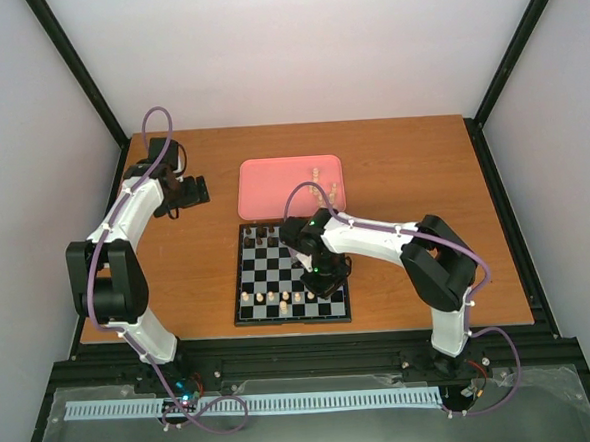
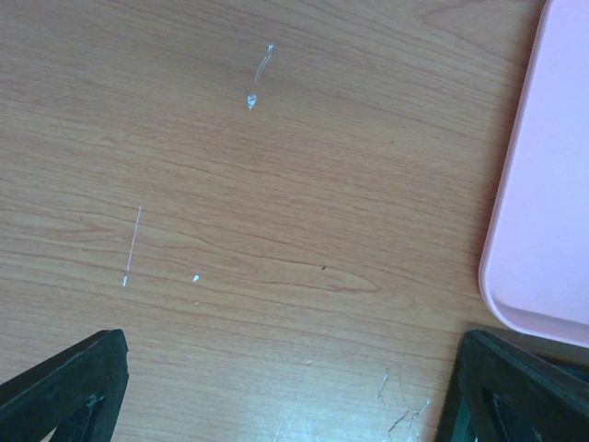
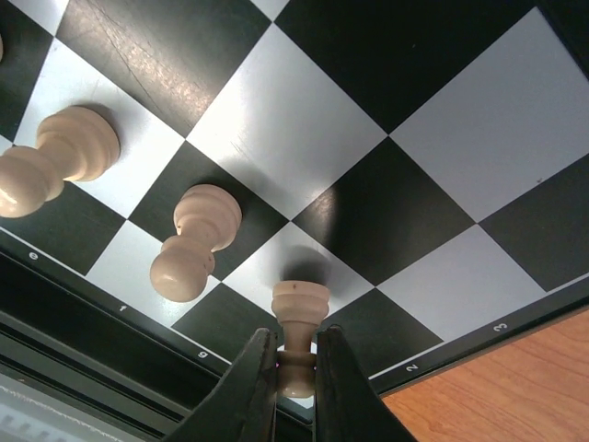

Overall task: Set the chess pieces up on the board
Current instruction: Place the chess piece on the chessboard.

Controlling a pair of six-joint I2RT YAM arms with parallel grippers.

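Cream pawn [image 3: 300, 318] being gripped by head in closed right gripper [image 3: 294, 359], base being set on white square of board [image 3: 304, 129] close to near right corner; contact with square not clearly shown. Left gripper [image 2: 294, 382] being held wide open, empty, over table [image 2: 276, 184] beside pink tray [image 2: 543, 184]. Risks: pawn being tipped or dragged off square if released before seated flat; neighbouring pawn [image 3: 195, 241] being knocked if fingers are lifted aslant.

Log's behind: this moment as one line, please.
right gripper: shut on upright cream-white pawn at white square near corner of checkered chessboard | left gripper: open over brown wooden table beside pink tray
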